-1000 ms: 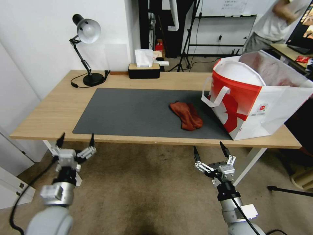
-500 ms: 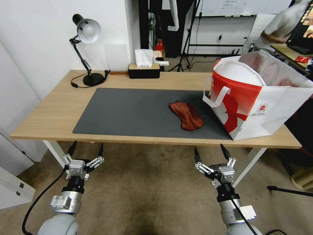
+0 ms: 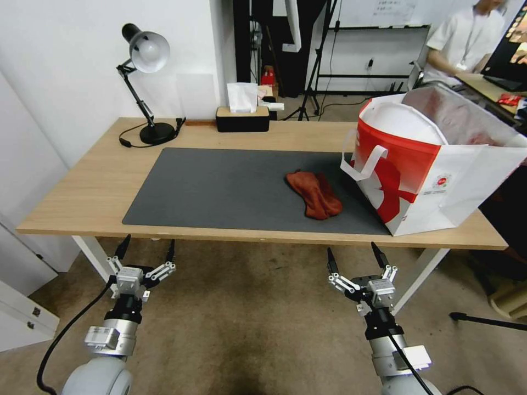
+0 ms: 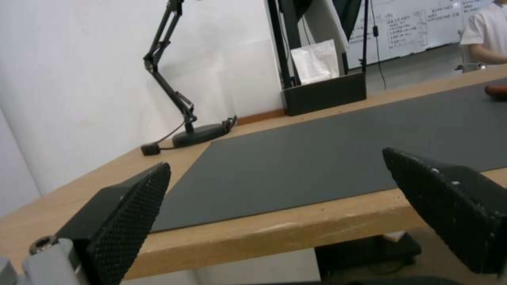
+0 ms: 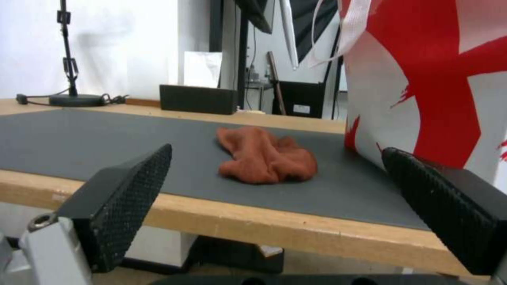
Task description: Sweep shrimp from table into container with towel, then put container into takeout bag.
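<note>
Left gripper, moved down and slightly right, and right gripper, unmoved, are held wide, empty; towel released, container presumably bagged.

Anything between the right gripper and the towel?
Nothing stands there: past the right gripper lie the table edge and bare mat, then the towel, per the right wrist view.

Left pincer spread wide before the table edge, dark mat beyond.
</note>
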